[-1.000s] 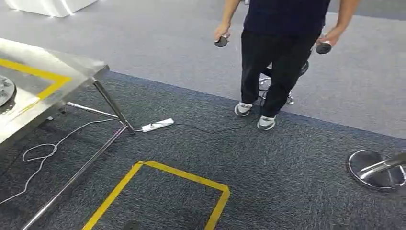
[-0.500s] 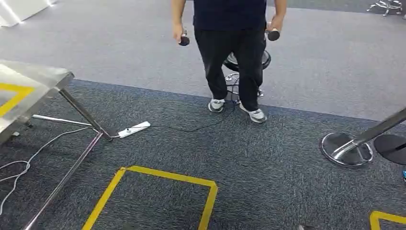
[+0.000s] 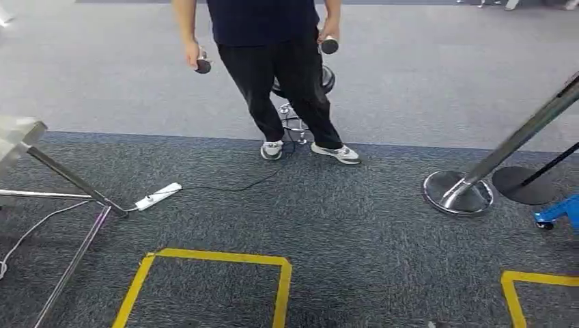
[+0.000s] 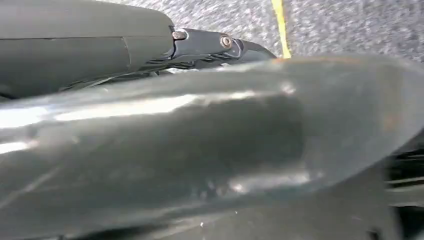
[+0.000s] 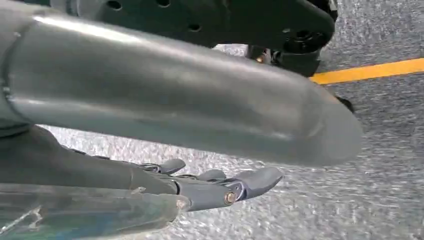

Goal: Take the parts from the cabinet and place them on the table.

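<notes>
The head view looks down on dark grey carpet (image 3: 355, 225) that meets a lighter grey floor (image 3: 437, 75) farther off. A corner of the steel worktop (image 3: 17, 133) shows at the left edge, its slanted leg (image 3: 72, 181) running down to the carpet. Just beside the foot of that leg lies a white power strip (image 3: 158, 196), with a black cable (image 3: 239, 186) trailing from it toward a person (image 3: 273, 41) in dark clothes and pale shoes. The person holds a dark controller (image 3: 203, 65) in one hand and a second controller (image 3: 329, 45) in the other. Behind the person's legs stands a stool (image 3: 300, 116). Yellow tape (image 3: 218, 258) frames a square on the carpet near the camera. To the right stands a chrome post base (image 3: 457, 193), and a blue object (image 3: 558, 212) is at the right edge.

In the left wrist view, a blurred, shiny metal part (image 4: 210, 145) lies across the left hand (image 4: 150, 50), whose dark fingers (image 4: 220, 42) lie beyond it: the hand does not grip the part.

In the right wrist view, the right hand (image 5: 150, 190) has fingers (image 5: 250, 181) stretched out straight over the carpet, holding nothing, with a silver arm tube (image 5: 165, 95) beside it
</notes>
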You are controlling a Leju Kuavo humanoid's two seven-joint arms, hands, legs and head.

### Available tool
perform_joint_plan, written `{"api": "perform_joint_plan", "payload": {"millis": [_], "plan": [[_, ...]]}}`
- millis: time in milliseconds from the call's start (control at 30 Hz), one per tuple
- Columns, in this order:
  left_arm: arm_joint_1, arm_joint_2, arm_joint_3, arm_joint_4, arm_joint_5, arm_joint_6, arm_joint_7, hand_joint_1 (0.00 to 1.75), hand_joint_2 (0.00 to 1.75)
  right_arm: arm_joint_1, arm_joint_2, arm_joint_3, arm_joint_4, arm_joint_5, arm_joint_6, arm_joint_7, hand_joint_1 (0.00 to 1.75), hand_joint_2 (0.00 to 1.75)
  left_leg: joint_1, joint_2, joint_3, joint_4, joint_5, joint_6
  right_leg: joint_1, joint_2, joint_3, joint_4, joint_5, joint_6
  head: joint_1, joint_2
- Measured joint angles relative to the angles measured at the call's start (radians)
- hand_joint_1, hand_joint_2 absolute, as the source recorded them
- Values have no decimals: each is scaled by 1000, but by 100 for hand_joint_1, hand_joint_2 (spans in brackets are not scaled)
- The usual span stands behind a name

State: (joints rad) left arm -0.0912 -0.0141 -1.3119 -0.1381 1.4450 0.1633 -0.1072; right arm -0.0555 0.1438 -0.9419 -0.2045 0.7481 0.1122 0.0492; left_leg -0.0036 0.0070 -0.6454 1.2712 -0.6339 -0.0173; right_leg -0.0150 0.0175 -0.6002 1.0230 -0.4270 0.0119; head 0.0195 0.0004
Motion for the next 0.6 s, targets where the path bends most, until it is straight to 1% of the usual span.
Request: {"api": "perform_joint_plan", "payload": {"millis": [33, 67, 100, 133, 167, 200, 233, 267, 300, 333, 367, 400, 433, 467, 500, 533, 567, 600], "plan": [[2, 0, 0, 0, 0, 0, 1, 0, 0, 5, 0, 0, 1, 0, 0, 1, 0, 0, 4, -4, 4, -26, 66, 3, -1, 43, -2, 0, 4, 4, 0, 0], [1, 0, 1, 0, 0, 1, 1, 0, 0, 0, 0, 0, 1, 0, 0, 1, 0, 0, 16, -93, 115, -279, 159, 4, 2, 86, -15, 12, 10, 20, -3, 0], [-1, 0, 1, 0, 0, 1, 1, 0, 0, 1, 0, 0, 1, 0, 2, 2, 0, 0, 13, -84, 110, -271, 158, 4, -4, 94, -20, 6, 15, 27, 0, 0], [-1, 0, 1, 0, 0, 2, 3, 0, 0, 4, 0, 1, 1, 2, 9, 17, 0, 0, 9, -78, 109, -271, 157, 10, -7, 103, -21, 0, 20, 35, -3, 0], [-1, 1, 1, 0, -1, 8, 6, 0, 0, 8, 0, 1, 2, 4, 19, 30, 0, 0, 6, -69, 109, -272, 161, 17, -10, 113, -22, -7, 25, 44, -1, 0], [-2, 2, 1, 0, 0, 16, 7, 0, 0, 11, 0, 1, 2, 4, 23, 37, 0, 0, 10, -59, 110, -280, 167, 26, -11, 120, -32, -7, 27, 49, -2, 0], [-4, 3, 1, 0, 1, 34, 11, 0, 0, 15, 0, 1, 3, 0, 23, 38, 0, 0, 11, -43, 113, -284, 171, 33, -8, 81, -38, 11, 12, 48, 1, 0], [-4, 4, 2, 0, 1, 49, 17, 0, 0, 13, 2, 1, 3, -2, 22, 38, 0, 0, 10, -35, 112, -284, 171, 37, -3, 34, -64, 64, -25, 49, 8, 0], [-2, 5, 2, 0, 1, 69, 28, 0, 0, 9, 3, 2, 4, -3, 21, 35, 0, 0, 6, -20, 112, -284, 170, 41, -2, 8, -101, 148, -70, 53, 8, 0], [-1, 6, 2, 0, 1, 85, 39, 0, 0, 6, 3, 2, 4, -3, 18, 29, 0, 0, 2, -4, 111, -283, 169, 42, -3, -5, -140, 236, -110, 53, 6, 0], [0, 7, 2, 0, 0, 100, 49, 0, 0, 6, 3, 2, 4, -2, 18, 23, 0, 0, 0, 10, 111, -283, 169, 44, -3, -10, -168, 301, -133, 54, 7, 0], [0, 8, 2, 0, -1, 109, 55, 0, 0, 8, 3, 2, 4, -2, 17, 16, 0, 0, -1, 22, 112, -283, 168, 44, -3, -11, -170, 316, -130, 54, 7, 0], [-1, 9, 2, 0, -5, 111, 55, 0, 0, 10, 2, 2, 4, -3, 18, 8, 0, 0, -1, 32, 112, -283, 168, 44, -2, -11, -146, 281, -105, 53, 7, 0], [-3, 10, 2, 0, -13, 112, 55, 0, 0, 10, 1, 1, 4, -6, 18, -3, 0, 0, -1, 42, 114, -283, 166, 42, -2, -16, -103, 207, -69, 51, 7, 0], [-5, 10, 1, 0, -22, 113, 55, 0, 0, 8, 0, 1, 4, -10, 18, -13, 0, 0, -1, 51, 117, -282, 164, 39, -2, -32, -44, 107, -30, 50, 8, 0], [-6, 10, -3, 0, -39, 111, 45, 0, 0, 4, 0, 1, 4, -15, 18, -22, 0, 0, -2, 58, 121, -282, 161, 34, 0, -75, 5, 26, -12, 48, 8, 0], [-8, 10, -9, 0, -54, 106, 30, 0, 0, -3, 0, 1, 4, -16, 19, -26, 0, 0, -11, 67, 121, -278, 156, 27, 9, -83, 20, 9, -21, 40, 7, 0], [-11, 11, -18, 0, -64, 102, 9, 0, 0, -7, 0, 1, 4, -16, 21, -27, 0, 0, -10, 73, 121, -278, 157, 24, 8, -69, 14, 7, -16, 31, 5, 0]]}}
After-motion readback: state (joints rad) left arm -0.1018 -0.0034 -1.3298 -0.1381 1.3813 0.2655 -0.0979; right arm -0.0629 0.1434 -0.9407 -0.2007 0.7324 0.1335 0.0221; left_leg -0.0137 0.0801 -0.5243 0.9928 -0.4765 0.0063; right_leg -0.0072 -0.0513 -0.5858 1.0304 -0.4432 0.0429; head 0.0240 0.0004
